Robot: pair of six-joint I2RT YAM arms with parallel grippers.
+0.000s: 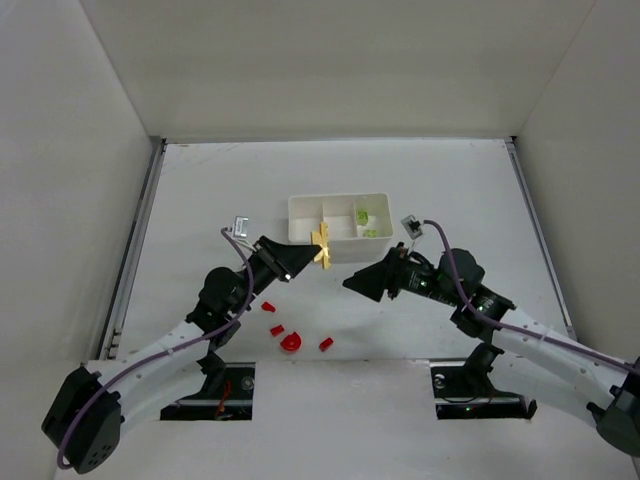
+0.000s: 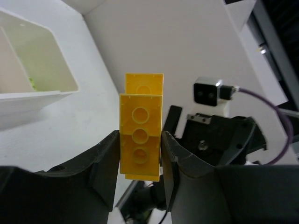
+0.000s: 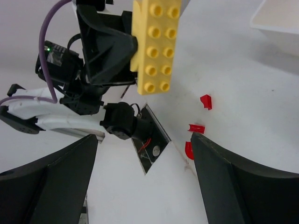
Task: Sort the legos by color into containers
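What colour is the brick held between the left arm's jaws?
Yellow. The brick shows best in the left wrist view, underside toward the camera.

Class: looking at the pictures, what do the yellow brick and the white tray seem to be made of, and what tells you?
Yellow brick: likely hard moulded plastic, smooth with a slight sheen; crisp studs and hollow round tubes underneath suggest it. White tray: probably thin rigid plastic, smooth, mildly glossy; its thin even walls and rounded rim suggest moulding.
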